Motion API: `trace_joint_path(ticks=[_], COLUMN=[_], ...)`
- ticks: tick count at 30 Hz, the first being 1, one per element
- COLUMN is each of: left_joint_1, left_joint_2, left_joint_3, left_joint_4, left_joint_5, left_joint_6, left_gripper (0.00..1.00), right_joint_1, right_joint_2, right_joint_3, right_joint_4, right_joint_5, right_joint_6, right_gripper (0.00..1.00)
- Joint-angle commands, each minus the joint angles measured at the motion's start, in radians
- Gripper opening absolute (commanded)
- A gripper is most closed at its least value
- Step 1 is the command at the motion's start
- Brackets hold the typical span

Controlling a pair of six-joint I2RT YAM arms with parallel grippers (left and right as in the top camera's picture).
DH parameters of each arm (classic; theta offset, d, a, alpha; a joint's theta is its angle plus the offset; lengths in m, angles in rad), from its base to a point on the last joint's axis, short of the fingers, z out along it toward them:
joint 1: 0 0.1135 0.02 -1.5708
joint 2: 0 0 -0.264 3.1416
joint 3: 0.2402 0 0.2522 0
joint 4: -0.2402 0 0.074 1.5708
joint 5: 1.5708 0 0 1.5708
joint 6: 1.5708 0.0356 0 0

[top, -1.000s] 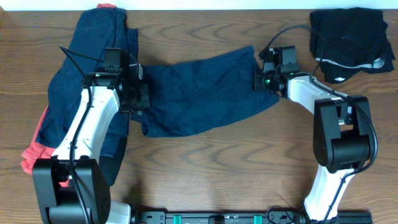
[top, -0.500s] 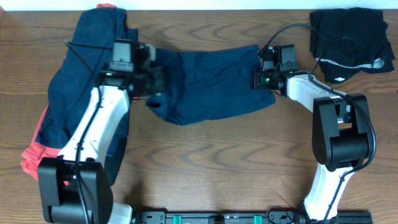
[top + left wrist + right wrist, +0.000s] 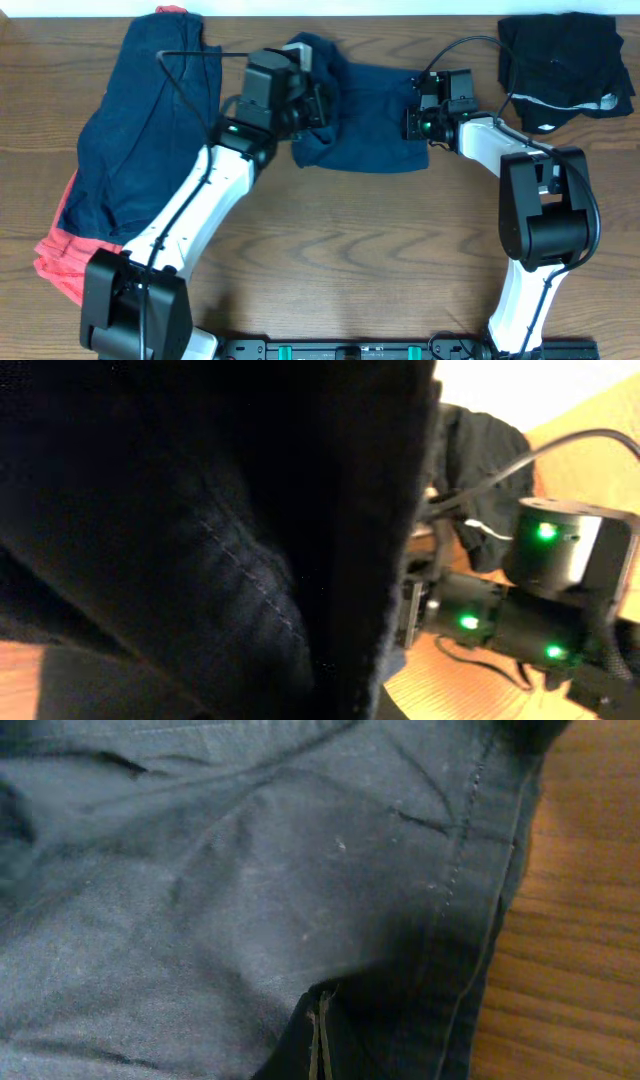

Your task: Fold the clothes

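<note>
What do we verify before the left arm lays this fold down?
1. Left fingers shut on navy shorts: ok.
2. Right fingers shut on the shorts' right edge: ok.
3. Carried end lined up with the right edge: not ok, it is bunched short of it.
4. Black stack clear of the landing spot: ok.
5. Lower layer flat on the table: ok.
</note>
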Motion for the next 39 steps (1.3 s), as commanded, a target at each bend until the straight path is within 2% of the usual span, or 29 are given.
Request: trace_joint_path(ticks=[1,10,19,31,33,39], left_joint_1=[-0.055,-0.148,-0.15,-0.15,-0.15,-0.151], left_joint_2=[0.003,0.093,0.174,0.177,0.177,0.177], left_joint_3=[0.031,0.031,0.031,0.031,0.031,0.031], left_joint_4=[0.047,0.195,0.226,0.287,0.296,0.315], left_joint_5=[-0.08,-0.15,-0.15,-0.15,-0.15,-0.15], left_joint_6=[-0.025,-0.025,-0.028,-0.028,-0.028,-0.028], left_gripper=[0.06,0.06,0.06,0.07,0.17,0.73], right_joint_1=[0.044,0.064,0.061,0.008,-0.005,-0.049], right_joint_2=[0.093,0.093,0.058,-0.317,-0.397,-0.541], right_joint_3=[-0.042,-0.042,-0.041,-0.041,-0.041,-0.041], right_joint_4=[-0.036,-0.035,0.049,0.004,0.0,-0.011], right_joint_5=[0.021,0.021,-0.026,-0.072,-0.044,0.022], right_joint_6=[0.014,0.014,0.013,0.013,0.013,0.013], right_gripper=[0.01,0.01,0.01,0.01,0.01,0.01])
